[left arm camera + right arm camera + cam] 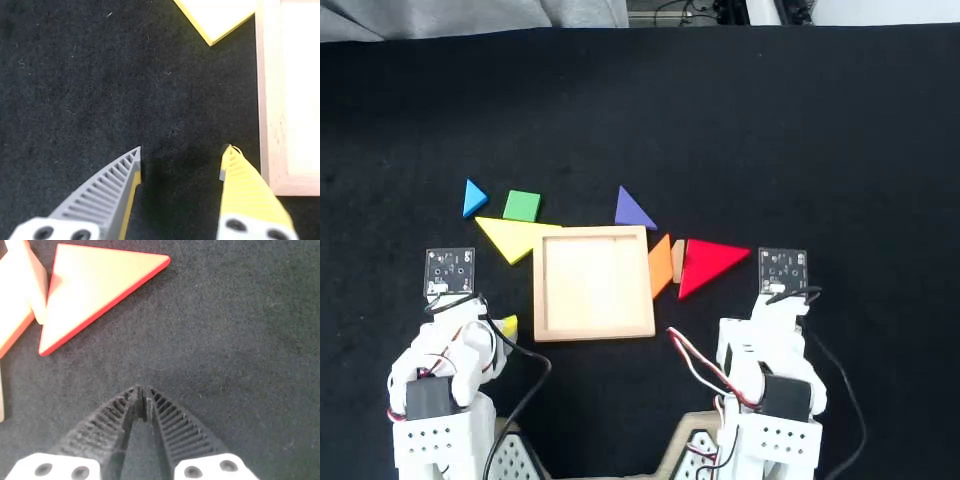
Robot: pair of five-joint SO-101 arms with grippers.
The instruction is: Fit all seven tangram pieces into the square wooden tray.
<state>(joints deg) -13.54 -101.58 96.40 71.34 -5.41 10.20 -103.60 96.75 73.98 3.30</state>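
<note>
**Both arms parked, tray empty, seven pieces still outside**

Left gripper (pixel 184 150): jaws wide, nothing between them, over bare cloth just beside the wooden tray's (pixel 263 100) left wall, near its arm-side corner. Right gripper (pixel 141 390): jaws pressed together, empty, off the tray's right side, with the red triangle (pixel 90 285) just beyond the tips.

My read on handling: flat painted wood, so light, stiff and probably slick on the faces. Most lie flush on the black cloth (pixel 770 130), so I'd pinch across opposite edges. The big triangles look too broad mid-body, so I'd take them near a corner.

In the way:
- The yellow triangle (pixel 215 12) sits against the tray's far-left corner. I can't tell whether it overlaps the rim.
- The orange parallelogram (pixel 661 265) is against the tray's right wall, with a pale piece (pixel 678 260) jammed between it and the red triangle. There's little finger room there.
- The purple triangle (pixel 633 210) is just past the tray's far edge and sits free.
- The green square (pixel 522 206) and blue triangle (pixel 473 198) are beyond the far-left corner, near each other.

The tray rim means each piece has to be lowered in flat.
</note>
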